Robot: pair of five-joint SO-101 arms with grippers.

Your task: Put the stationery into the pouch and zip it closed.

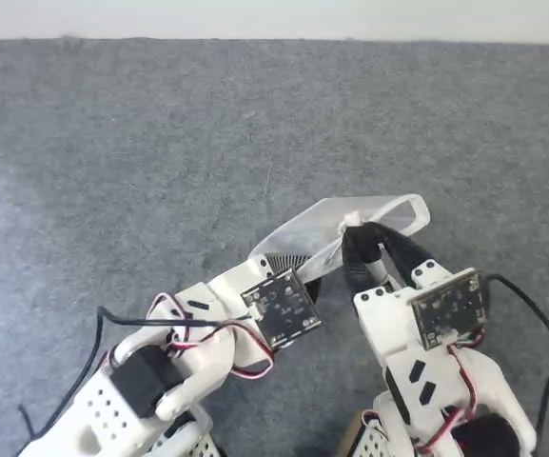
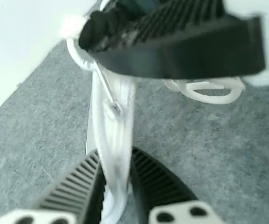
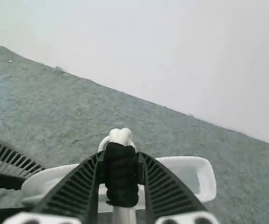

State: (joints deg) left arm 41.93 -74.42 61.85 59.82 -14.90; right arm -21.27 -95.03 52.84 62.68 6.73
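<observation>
a translucent white pouch spans between the two grippers. its near end is pinched in the left gripper, zip edge running up out of the fingers. the slider sits partway along, beyond that gripper. its pull, a black cord with a white bead on top, is clamped in the right gripper. the pouch's far rounded end sticks out past that gripper.

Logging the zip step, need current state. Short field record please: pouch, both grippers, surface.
pouch: translucent white, held between both grippers
left gripper: shut on pouch end, beside the zip
right gripper: shut on black zip cord, white bead at its tip
surface: grey mat
contents: cannot tell
</observation>
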